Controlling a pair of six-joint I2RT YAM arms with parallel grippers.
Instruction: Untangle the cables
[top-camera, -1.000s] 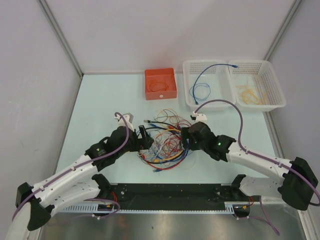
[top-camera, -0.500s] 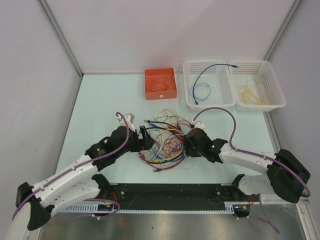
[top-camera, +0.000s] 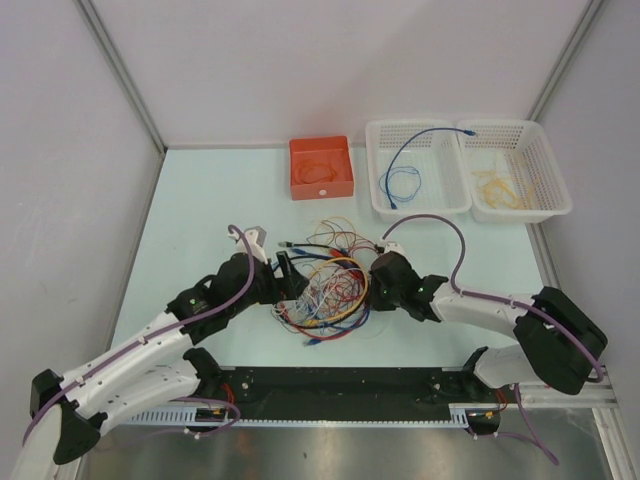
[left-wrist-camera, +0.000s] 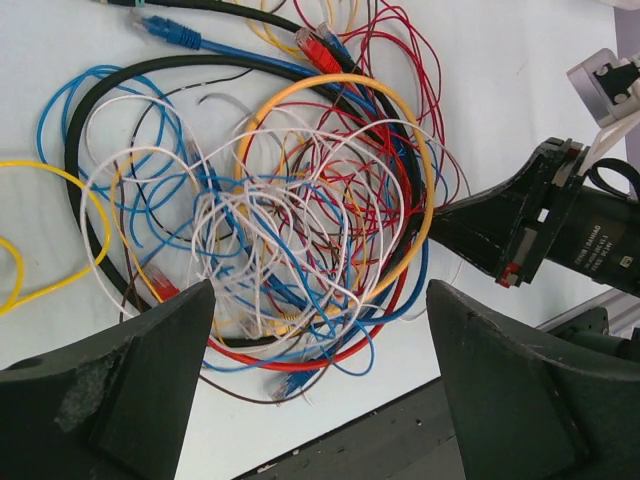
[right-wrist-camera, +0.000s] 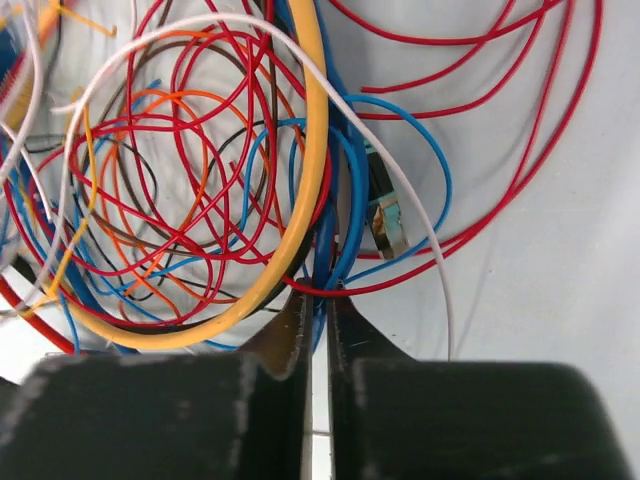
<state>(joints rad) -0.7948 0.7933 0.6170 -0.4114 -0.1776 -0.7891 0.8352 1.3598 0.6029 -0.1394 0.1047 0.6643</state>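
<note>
The cables (top-camera: 325, 285) lie in one tangled heap of red, blue, white, orange, yellow and black loops at the middle of the table. My left gripper (top-camera: 290, 280) stands open at the heap's left side. In its wrist view the fingers straddle the near edge of the cables (left-wrist-camera: 290, 230), and nothing is pinched between them (left-wrist-camera: 318, 300). My right gripper (top-camera: 368, 288) is at the heap's right edge and shows as a black wedge (left-wrist-camera: 530, 225) in the left wrist view. Its jaws (right-wrist-camera: 318, 292) are shut on a blue cable (right-wrist-camera: 345, 200), beside a thick yellow loop (right-wrist-camera: 310, 150).
At the back stand an orange bin (top-camera: 296, 170) holding an orange cable, a white basket (top-camera: 374, 170) with a blue cable (top-camera: 400, 165), and a second white basket (top-camera: 560, 175) with pale yellow cables. A black rail (top-camera: 340, 385) runs along the near edge.
My right gripper has slid left and lower into the heap's right edge and closed on the blue cable. The left arm has barely moved and stays open.
</note>
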